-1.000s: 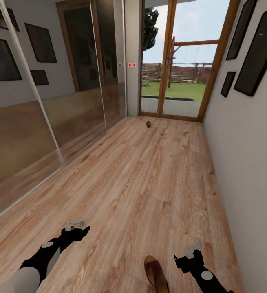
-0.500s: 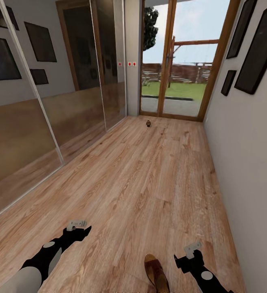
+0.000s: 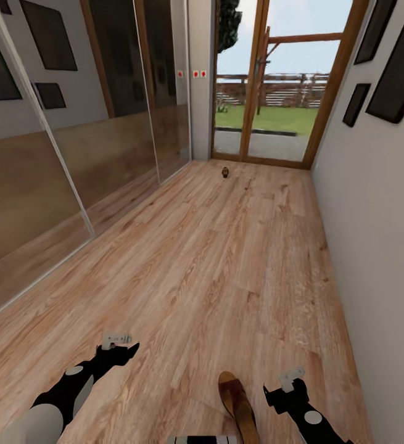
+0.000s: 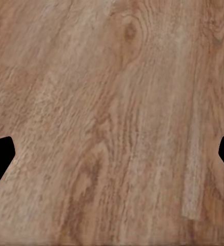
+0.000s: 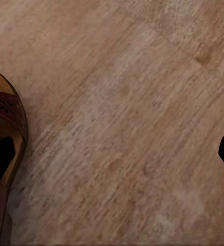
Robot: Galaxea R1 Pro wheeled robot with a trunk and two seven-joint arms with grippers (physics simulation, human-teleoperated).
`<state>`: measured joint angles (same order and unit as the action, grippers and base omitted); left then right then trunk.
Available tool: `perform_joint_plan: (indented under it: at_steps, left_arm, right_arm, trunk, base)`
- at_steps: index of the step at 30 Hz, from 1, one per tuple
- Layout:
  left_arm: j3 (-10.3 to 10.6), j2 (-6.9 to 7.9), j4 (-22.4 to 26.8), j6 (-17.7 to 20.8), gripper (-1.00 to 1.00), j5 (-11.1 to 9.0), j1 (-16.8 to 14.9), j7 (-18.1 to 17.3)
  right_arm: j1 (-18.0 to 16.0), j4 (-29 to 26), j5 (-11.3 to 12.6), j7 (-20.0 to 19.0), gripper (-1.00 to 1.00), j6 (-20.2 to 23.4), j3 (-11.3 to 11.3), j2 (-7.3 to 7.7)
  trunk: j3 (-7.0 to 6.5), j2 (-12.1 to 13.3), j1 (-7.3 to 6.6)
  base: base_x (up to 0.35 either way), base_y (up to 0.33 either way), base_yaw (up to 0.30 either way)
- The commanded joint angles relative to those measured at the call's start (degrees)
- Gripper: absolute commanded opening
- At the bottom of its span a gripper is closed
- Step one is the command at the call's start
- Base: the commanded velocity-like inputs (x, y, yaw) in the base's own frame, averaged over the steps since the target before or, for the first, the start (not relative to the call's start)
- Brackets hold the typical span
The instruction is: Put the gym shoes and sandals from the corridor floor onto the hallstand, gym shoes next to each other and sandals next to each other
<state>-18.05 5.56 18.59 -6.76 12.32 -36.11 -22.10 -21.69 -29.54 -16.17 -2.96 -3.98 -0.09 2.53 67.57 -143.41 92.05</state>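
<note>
Bare corridor floor [image 3: 226, 259] lies open ahead of both grippers, while one sandal [image 3: 237, 406] lies just inward of the right gripper [image 3: 286, 385].

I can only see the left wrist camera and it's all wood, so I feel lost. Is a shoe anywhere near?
Observer: Yes, the head view shows one brown sandal on the floor, beside the right claw.
Operator: Is that claw grabbing it?
Observer: No. Its wrist view shows it open, with bare wood between the fingers.
Operator: Anything further away?
Observer: A small dark thing lies by the glass door, too small to identify.
</note>
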Motion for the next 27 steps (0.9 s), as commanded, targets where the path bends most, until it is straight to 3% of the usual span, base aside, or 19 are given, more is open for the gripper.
perform_joint_plan:
  at_steps: [1,13,17,27]
  left_arm:
    - [-0.4,-0.03,0.0,-0.2,1.00,0.6,-0.1,-0.6]
    - [-0.2,0.00,0.4,1.2,1.00,0.6,-2.0,-7.1]
    - [-0.1,0.26,0.6,3.8,1.00,0.6,-2.8,-9.5]
    - [-0.1,0.27,2.3,5.5,1.00,0.7,-3.1,-10.0]
  right_arm:
    - [0.0,0.0,-0.3,-0.2,1.00,-0.1,0.0,0.02]
    - [0.0,0.0,-0.2,-0.2,1.00,-0.1,0.0,-0.01]
    - [0.0,0.0,-0.2,-0.2,1.00,-0.1,0.0,-0.21]
    - [0.0,0.1,-0.2,-0.2,1.00,-0.1,0.0,-0.79]
  trunk:
    - [0.36,0.0,0.01]
    - [4.09,-0.2,0.32]
    - [5.33,-0.2,0.42]
    - [8.44,-0.4,0.68]
  base:
    - [0.000,0.000,0.000]
    - [0.000,0.000,0.000]
    - [0.000,0.000,0.029]
    - [0.000,0.000,0.075]
